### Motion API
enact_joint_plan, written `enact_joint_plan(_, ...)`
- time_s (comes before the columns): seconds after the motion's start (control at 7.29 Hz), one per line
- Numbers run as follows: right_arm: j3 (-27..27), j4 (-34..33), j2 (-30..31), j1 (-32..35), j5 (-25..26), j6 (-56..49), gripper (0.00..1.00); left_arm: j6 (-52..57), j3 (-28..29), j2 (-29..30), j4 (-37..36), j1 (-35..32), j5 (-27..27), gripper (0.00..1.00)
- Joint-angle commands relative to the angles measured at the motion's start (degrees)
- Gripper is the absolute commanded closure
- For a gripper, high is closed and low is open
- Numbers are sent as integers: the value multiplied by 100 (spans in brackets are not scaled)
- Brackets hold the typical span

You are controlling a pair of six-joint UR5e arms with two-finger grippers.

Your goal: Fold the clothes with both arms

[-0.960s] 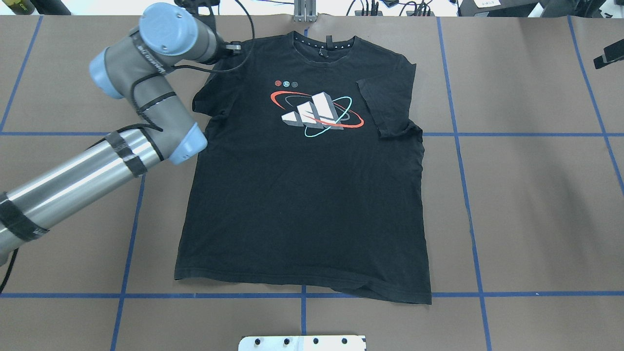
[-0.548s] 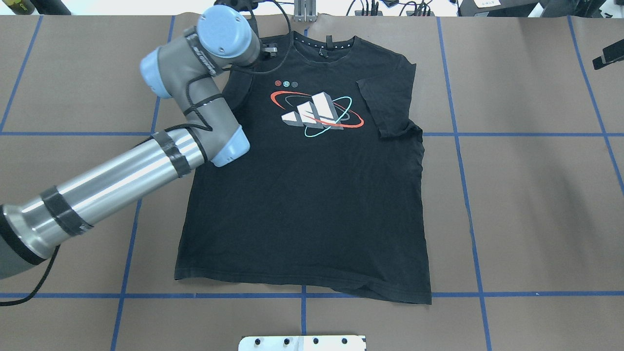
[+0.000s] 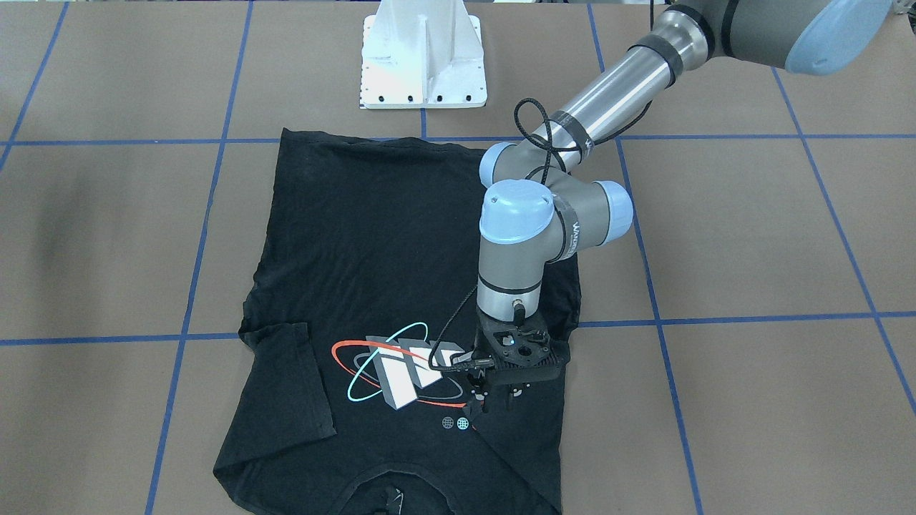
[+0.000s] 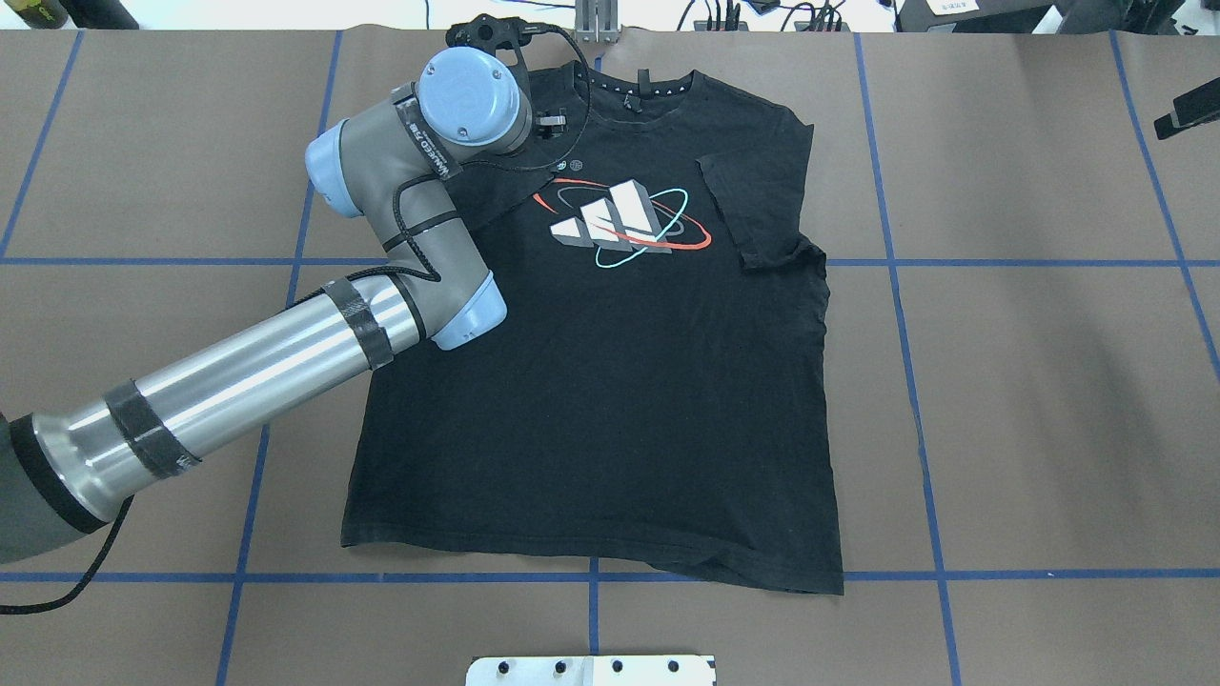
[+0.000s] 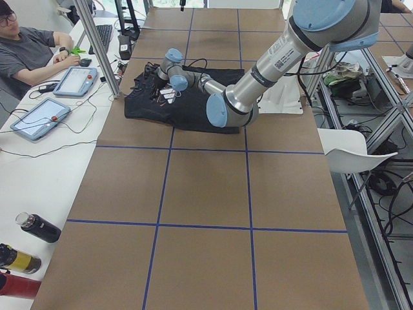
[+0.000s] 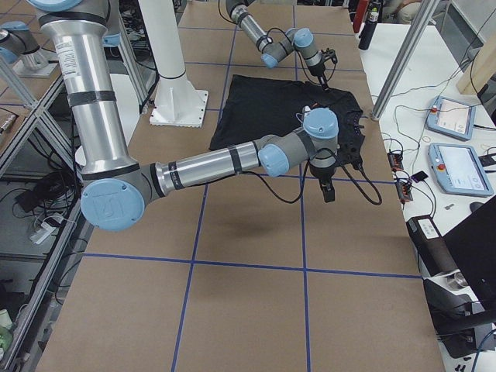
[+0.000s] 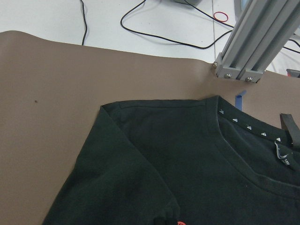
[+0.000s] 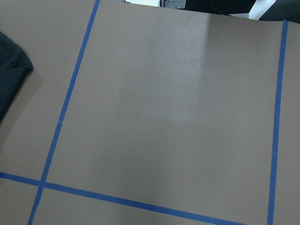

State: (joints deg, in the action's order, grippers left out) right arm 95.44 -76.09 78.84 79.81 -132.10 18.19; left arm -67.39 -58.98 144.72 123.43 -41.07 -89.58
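Item: one black T-shirt (image 4: 610, 400), lying print-up on the brown table (image 4: 1029, 381), collar (image 4: 634, 90) at the far edge and hem near the robot. The right sleeve (image 4: 753, 210) is already turned in over the body. The left gripper (image 3: 494, 404) stands over the chest just left of the print (image 4: 620, 227), jaws opening to let go of the left sleeve (image 4: 505, 195), which now lies folded inward as a diagonal flap. The right gripper (image 6: 328, 192) hangs over bare table well to the right of the shirt – its jaws cannot be judged. Hazards: the thin sleeve edge may slip out mid-carry, or a low pull may drag the shoulder and skew the collar line. Change over the last second – the left arm has swung from the shirt's left edge inward, the flap now hiding one of the small dots above the print; hem and right sleeve unchanged.
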Motion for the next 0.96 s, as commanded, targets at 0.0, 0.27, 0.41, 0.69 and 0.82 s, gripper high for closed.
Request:
enact_joint_plan(0.0, 53, 7, 0, -18, 0, 35, 0, 356, -708, -382, 87, -32, -121, 0)
enact_joint_plan(0.27, 394, 42, 9, -324, 26, 971, 0, 1190, -2258, -1177, -555, -68, -576, 0)
enact_joint_plan(0.41, 832, 42, 87, -570, 79, 1611, 0, 1419, -3311, -1975, -565, -77, -866, 0)
enact_joint_plan(0.69, 1991, 25, 718, -1325, 622, 2738, 0, 1474, -4644, -2903, -565, -33, -1175, 0)
enact_joint_plan(0.82, 2388, 33, 1008, -1624, 694, 3125, 0, 1465, -4884, -3080, -548, -7, -1559, 0)
